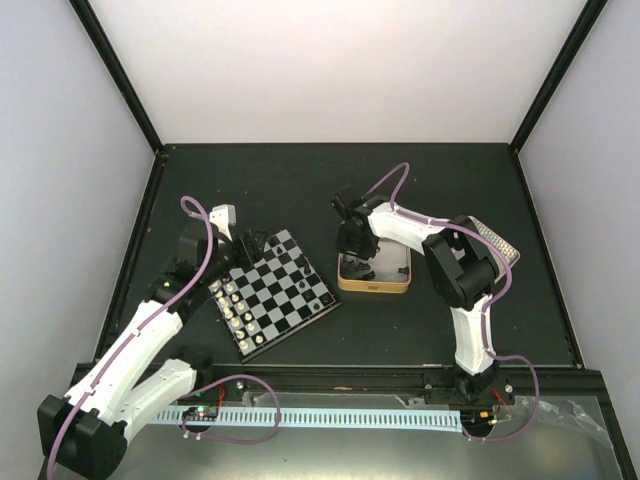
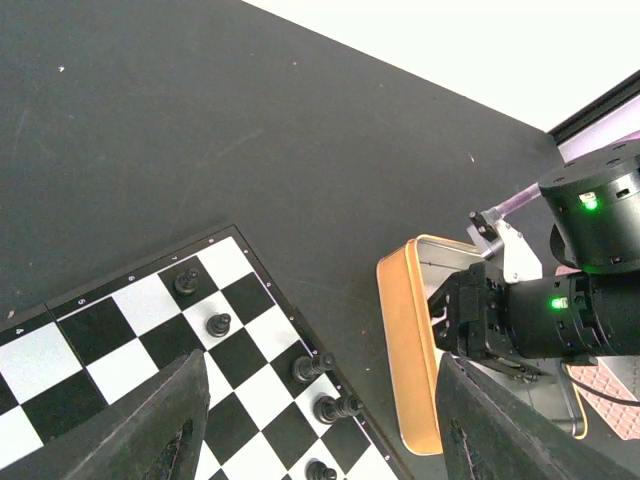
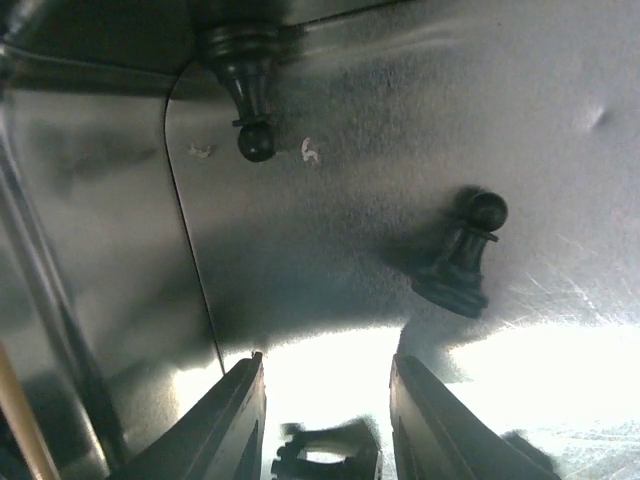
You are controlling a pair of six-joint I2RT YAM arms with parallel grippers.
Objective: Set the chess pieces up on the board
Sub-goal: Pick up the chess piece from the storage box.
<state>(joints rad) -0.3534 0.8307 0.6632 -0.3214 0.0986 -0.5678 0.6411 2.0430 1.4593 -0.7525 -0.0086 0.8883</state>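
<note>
The board [image 1: 277,292] lies tilted left of centre, and the left wrist view has its far corner [image 2: 120,330]. Black chess pieces [image 2: 312,366] stand along its right edge, cream-white ones [image 1: 236,312] along its near left edge. My left gripper [image 1: 250,246] hovers open over the board's far corner [image 2: 320,400] with nothing held. Down inside the gold-rimmed tin [image 1: 400,285] my right gripper [image 1: 357,262] stands open [image 3: 325,360]. A blurred dark piece [image 3: 325,462] lies low between its fingers, not gripped. A black pawn [image 3: 460,255] rests on the tin floor ahead, another [image 3: 245,100] at the far wall.
The tin's gold wall [image 2: 408,350] stands just right of the board's edge. The right arm [image 2: 545,320] reaches into the tin from its right side. A patterned lid [image 1: 495,240] lies by the right arm's elbow. A rail [image 1: 330,417] runs along the table's near edge.
</note>
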